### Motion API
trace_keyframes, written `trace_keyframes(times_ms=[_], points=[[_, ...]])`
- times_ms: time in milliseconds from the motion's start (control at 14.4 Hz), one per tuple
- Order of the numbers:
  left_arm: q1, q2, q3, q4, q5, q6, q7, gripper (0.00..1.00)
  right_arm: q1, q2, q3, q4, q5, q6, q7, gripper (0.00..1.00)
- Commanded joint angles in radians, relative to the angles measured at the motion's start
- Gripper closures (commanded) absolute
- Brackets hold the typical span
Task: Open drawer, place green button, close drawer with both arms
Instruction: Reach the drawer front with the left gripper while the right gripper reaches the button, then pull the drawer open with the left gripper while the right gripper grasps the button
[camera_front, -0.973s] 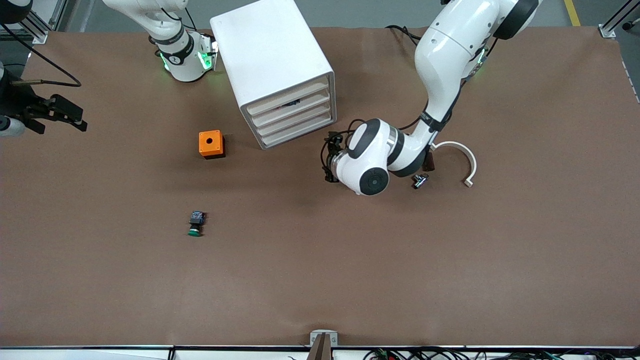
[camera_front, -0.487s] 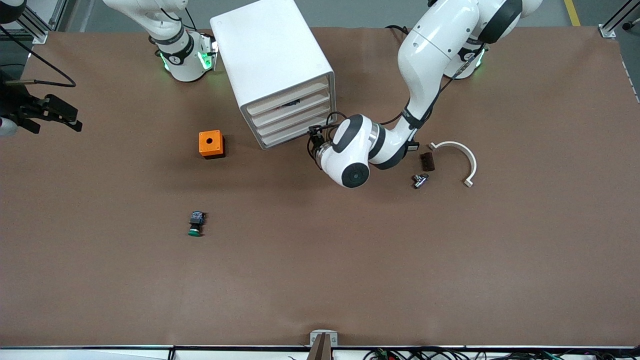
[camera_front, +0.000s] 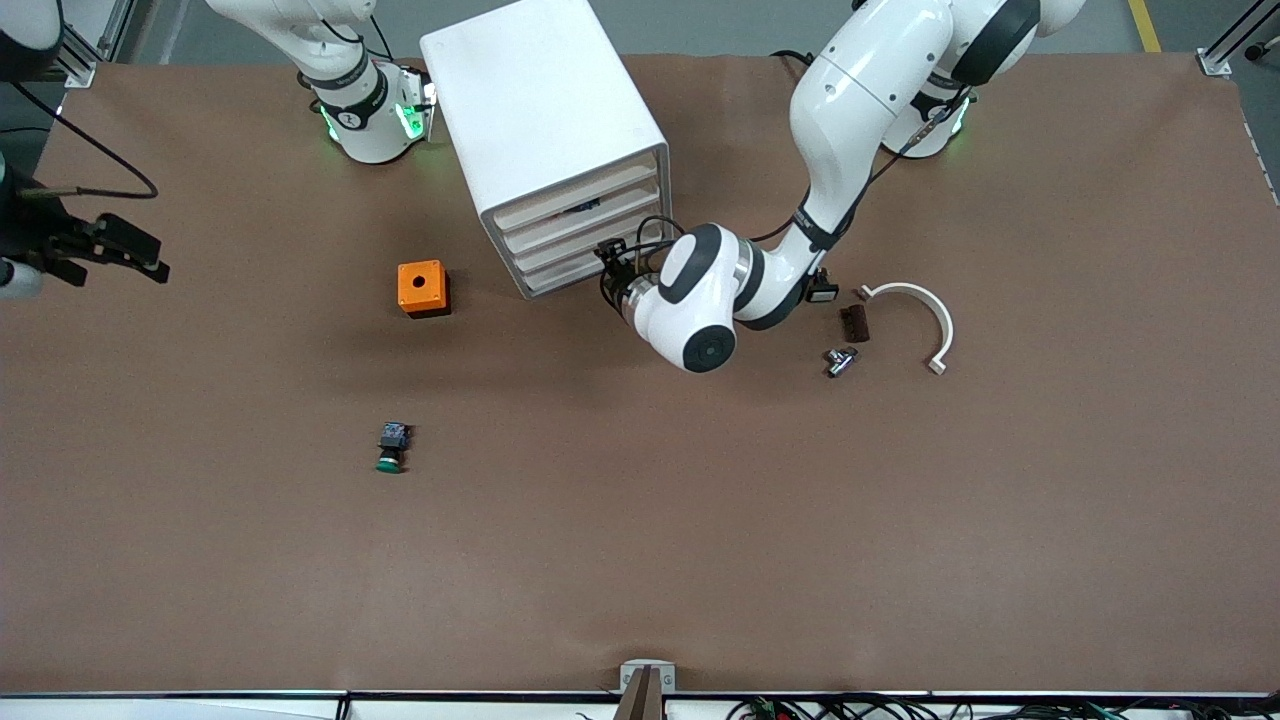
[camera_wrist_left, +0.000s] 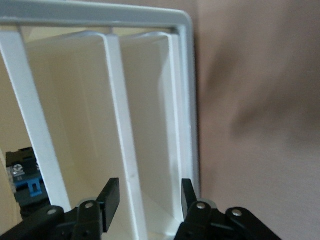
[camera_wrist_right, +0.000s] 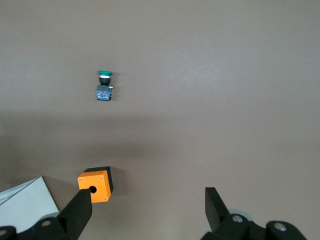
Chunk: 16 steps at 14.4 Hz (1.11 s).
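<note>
The white cabinet (camera_front: 540, 110) stands near the robots' bases, and all its drawers look pushed in. Its bottom drawer (camera_front: 590, 268) is the lowest of them. My left gripper (camera_front: 612, 272) is right in front of that drawer, near the middle of its width. In the left wrist view the left gripper (camera_wrist_left: 150, 192) is open about halfway, and its fingers straddle a white lip of the drawer (camera_wrist_left: 150, 100) without visibly pressing on it. The green-capped button (camera_front: 392, 448) lies on the table, nearer the front camera than the orange box. My right gripper (camera_front: 120, 255) hangs open and empty over the right arm's end of the table, and the right wrist view shows the button (camera_wrist_right: 104, 86).
An orange box with a hole (camera_front: 422, 287) sits beside the cabinet. Toward the left arm's end lie a white curved piece (camera_front: 929, 298), a dark brown block (camera_front: 853, 322) and a small black and metal part (camera_front: 840, 360). A blue and black part (camera_wrist_left: 25, 180) shows inside an upper drawer.
The left arm has swung toward the cabinet and brought its gripper up to the lower drawers. Its fingers have narrowed from wide open to about half. The right arm has barely shifted.
</note>
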<state>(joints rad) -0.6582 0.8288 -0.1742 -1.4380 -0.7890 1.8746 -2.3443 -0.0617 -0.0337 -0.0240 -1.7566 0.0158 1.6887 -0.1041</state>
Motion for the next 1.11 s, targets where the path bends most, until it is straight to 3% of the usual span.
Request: trace_keyframes(times_ms=[0, 139, 348, 556, 695, 834, 1043], points=[[-0.034, 0.01, 0.007, 0.011, -0.024, -0.017, -0.02, 0.48, -0.027, 0.142, 0.013, 0.094, -0.004, -0.007, -0.005, 0.0], [-0.038, 0.012, 0.007, 0.01, -0.042, -0.032, -0.02, 0.51, -0.027, 0.175, 0.013, 0.091, -0.002, 0.018, 0.001, 0.0], [-0.057, 0.021, 0.007, 0.01, -0.044, -0.035, -0.02, 0.72, 0.015, 0.201, 0.018, -0.007, 0.006, 0.171, 0.163, 0.0], [-0.055, 0.033, 0.008, 0.011, -0.033, -0.035, -0.013, 0.74, 0.071, 0.242, 0.018, -0.116, 0.007, 0.352, 0.253, 0.0], [-0.054, 0.039, 0.008, 0.011, -0.029, -0.035, -0.012, 0.84, 0.114, 0.259, 0.018, -0.208, 0.007, 0.503, 0.296, 0.0], [-0.054, 0.039, 0.01, 0.013, -0.027, -0.034, -0.01, 1.0, 0.134, 0.294, 0.019, -0.28, 0.007, 0.653, 0.336, 0.0], [-0.043, 0.033, 0.025, 0.019, -0.027, -0.035, -0.009, 1.0, 0.195, 0.368, 0.019, -0.293, 0.009, 0.767, 0.424, 0.0]])
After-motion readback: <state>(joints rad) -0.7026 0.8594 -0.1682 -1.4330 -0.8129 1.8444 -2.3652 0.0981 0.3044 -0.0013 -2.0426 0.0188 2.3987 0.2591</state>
